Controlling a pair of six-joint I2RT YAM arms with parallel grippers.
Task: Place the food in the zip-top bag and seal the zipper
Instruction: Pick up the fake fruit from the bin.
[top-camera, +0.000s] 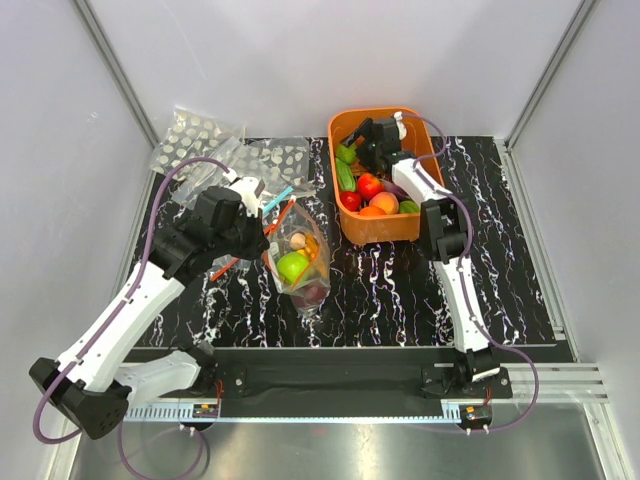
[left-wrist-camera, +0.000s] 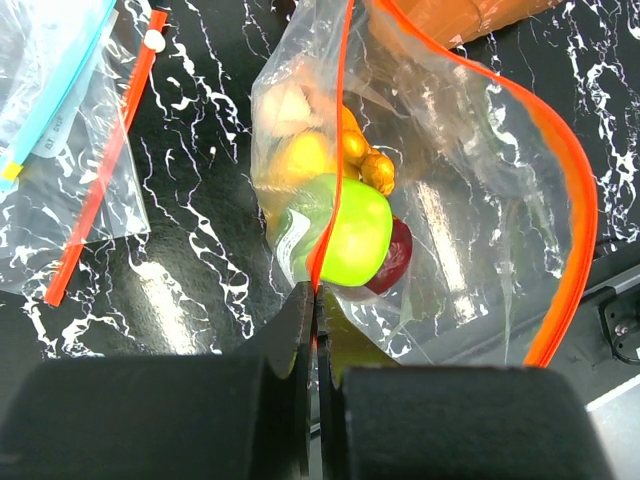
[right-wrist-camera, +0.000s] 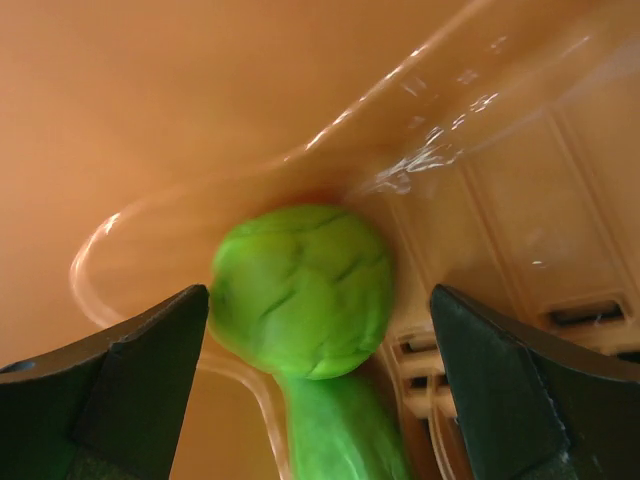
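The clear zip-top bag (top-camera: 300, 262) lies on the dark mat with its mouth open, red-orange zipper (left-wrist-camera: 580, 200) spread wide. Inside are a green apple (left-wrist-camera: 355, 235), a yellow-orange piece (left-wrist-camera: 310, 155) and a dark red piece (left-wrist-camera: 397, 262). My left gripper (left-wrist-camera: 316, 290) is shut on the zipper strip at the near lip of the bag; it also shows in the top view (top-camera: 258, 228). My right gripper (right-wrist-camera: 320, 330) is open inside the orange basket (top-camera: 425, 225), its fingers either side of a green wrinkled vegetable (right-wrist-camera: 305, 290). More food (top-camera: 370, 185) lies in the basket.
A second clear bag with a red-orange strip (left-wrist-camera: 100, 170) and a blue-stripped bag (left-wrist-camera: 45, 90) lie left of the open bag. White-spotted bags (top-camera: 200, 140) lie at the back left. Grey walls enclose the mat on three sides.
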